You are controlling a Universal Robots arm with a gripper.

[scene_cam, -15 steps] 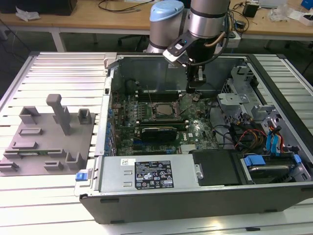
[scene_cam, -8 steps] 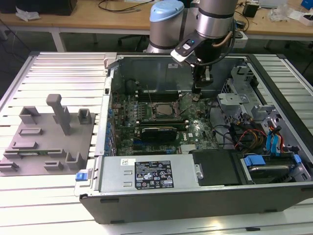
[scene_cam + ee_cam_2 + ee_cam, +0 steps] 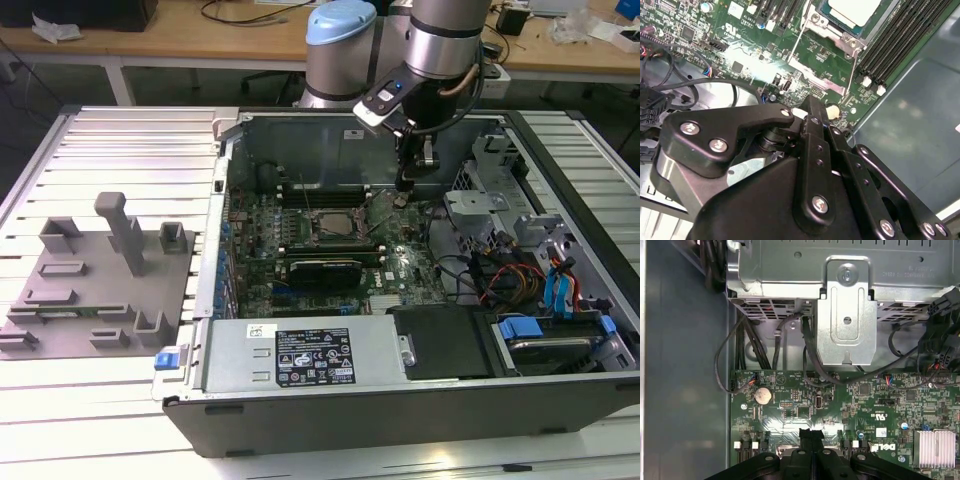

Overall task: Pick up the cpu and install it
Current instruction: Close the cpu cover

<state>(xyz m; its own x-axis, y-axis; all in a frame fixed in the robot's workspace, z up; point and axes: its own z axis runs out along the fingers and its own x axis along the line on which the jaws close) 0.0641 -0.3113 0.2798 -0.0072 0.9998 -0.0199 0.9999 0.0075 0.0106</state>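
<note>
Placement matters here: in the second wrist view the cpu [image 3: 852, 10] lies flat inside the socket frame [image 3: 832, 31], pale top up, square, so no long axis to favour. The gripper [image 3: 812, 107] hangs just outside that frame, off one corner and above the board [image 3: 815, 52], fingers pressed together, gripping nothing. The cpu lies near the fingertips, beyond the frame's rim, not touching.

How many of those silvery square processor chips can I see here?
1. The cpu lies inside the socket frame on the green motherboard, in the second wrist view. Others could be hidden.
</note>
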